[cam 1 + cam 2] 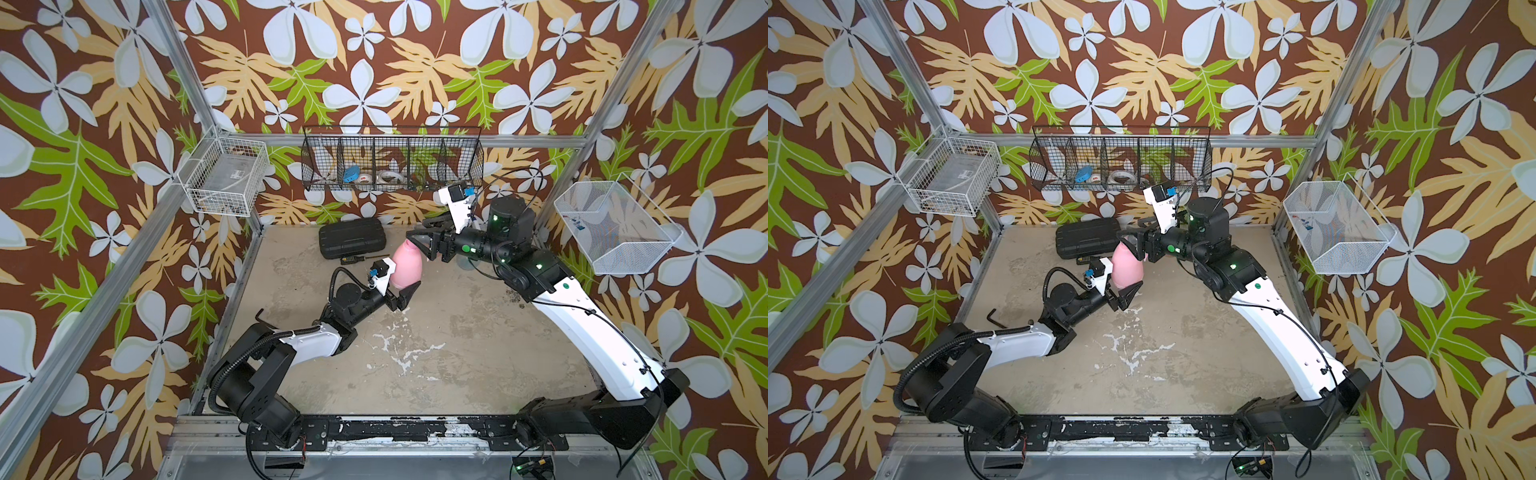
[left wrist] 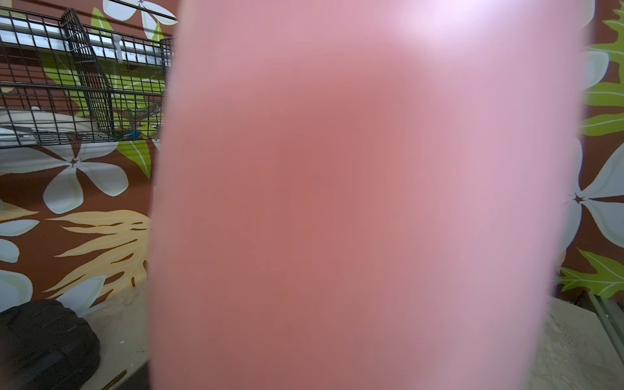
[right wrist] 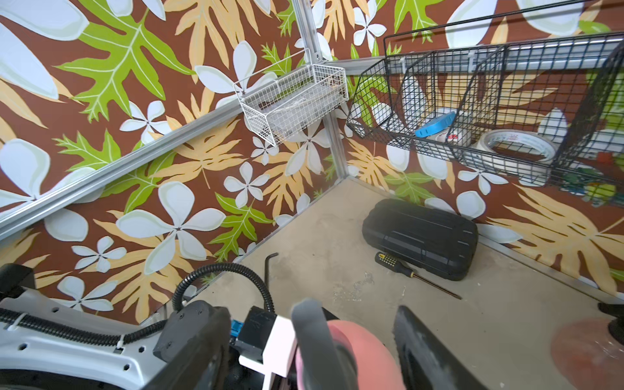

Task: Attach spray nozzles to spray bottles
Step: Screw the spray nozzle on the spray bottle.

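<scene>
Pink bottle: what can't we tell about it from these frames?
Neck, and anything on it: in a top view the right gripper covers the top of the pink bottle.
Surface: left wrist view, too close, all blur.
Lower body: right wrist view, cut off by the frame edge, partly behind the fingers.
Right grip, holding or not: unclear in every view.

tabletop: beige, worn, white scuffs | black ribbed case: flat, by back wall | screwdriver: just beside the case | hex key: near left wall, well apart
</scene>
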`<state>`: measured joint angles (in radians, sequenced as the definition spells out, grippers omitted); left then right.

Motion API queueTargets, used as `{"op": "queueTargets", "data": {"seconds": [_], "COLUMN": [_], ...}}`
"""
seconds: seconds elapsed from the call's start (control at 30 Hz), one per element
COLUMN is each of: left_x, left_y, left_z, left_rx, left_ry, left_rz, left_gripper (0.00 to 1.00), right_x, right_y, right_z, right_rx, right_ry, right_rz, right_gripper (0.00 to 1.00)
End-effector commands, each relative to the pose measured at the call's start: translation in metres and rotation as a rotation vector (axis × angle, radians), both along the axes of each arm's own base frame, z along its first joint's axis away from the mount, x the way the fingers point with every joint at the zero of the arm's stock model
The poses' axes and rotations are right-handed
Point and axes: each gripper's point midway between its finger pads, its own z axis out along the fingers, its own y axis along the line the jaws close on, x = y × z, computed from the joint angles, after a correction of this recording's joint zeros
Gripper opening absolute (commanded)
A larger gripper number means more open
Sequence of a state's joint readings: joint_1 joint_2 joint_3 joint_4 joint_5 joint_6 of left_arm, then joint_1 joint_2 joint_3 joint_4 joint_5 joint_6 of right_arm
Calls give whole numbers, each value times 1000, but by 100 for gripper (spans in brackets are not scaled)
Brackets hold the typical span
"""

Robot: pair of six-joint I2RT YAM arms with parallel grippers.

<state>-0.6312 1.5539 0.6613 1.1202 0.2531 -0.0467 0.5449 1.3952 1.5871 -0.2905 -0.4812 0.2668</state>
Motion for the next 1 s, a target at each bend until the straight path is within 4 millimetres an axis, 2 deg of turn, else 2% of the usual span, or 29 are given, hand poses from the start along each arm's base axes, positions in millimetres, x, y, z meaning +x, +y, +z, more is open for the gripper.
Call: {"op": "queueTargets", "data": {"seconds": [0.0, 0.13, 0.23, 0.43, 0.6, 0.67, 0.77, 0.97], "left_x": [-5, -6, -7, -7, -8, -9, -9, -9], "left_y": [1, 1, 0, -1, -3, -3, -4, -3], "left_z": [22, 24, 24, 25, 25, 24, 25, 21], "left_rx": [-54, -57, -57, -62, -66, -65, -63, -50], "left_ry": [-54, -58, -60, -55, -48, -45, -46, -43], "left_rz": [-20, -22, -31, -41, -51, -57, -60, -58], "left_gripper": [54, 54, 54, 54, 53, 53, 53, 54], "right_x": [4, -1, -7, -13, -6, -3, 1, -3], "right_y": [-3, -3, -2, 5, 10, 12, 14, 17], "right_z": [4, 5, 10, 18, 17, 18, 19, 18], "right_rx": [-8, 6, 32, 82, 92, 96, 98, 87], "right_ry": [-40, -45, -66, -70, -56, -56, -55, -61], "right_rz": [-26, -9, 13, 71, 70, 71, 68, 78], "right_gripper": [73, 57, 49, 47, 47, 44, 31, 14]}}
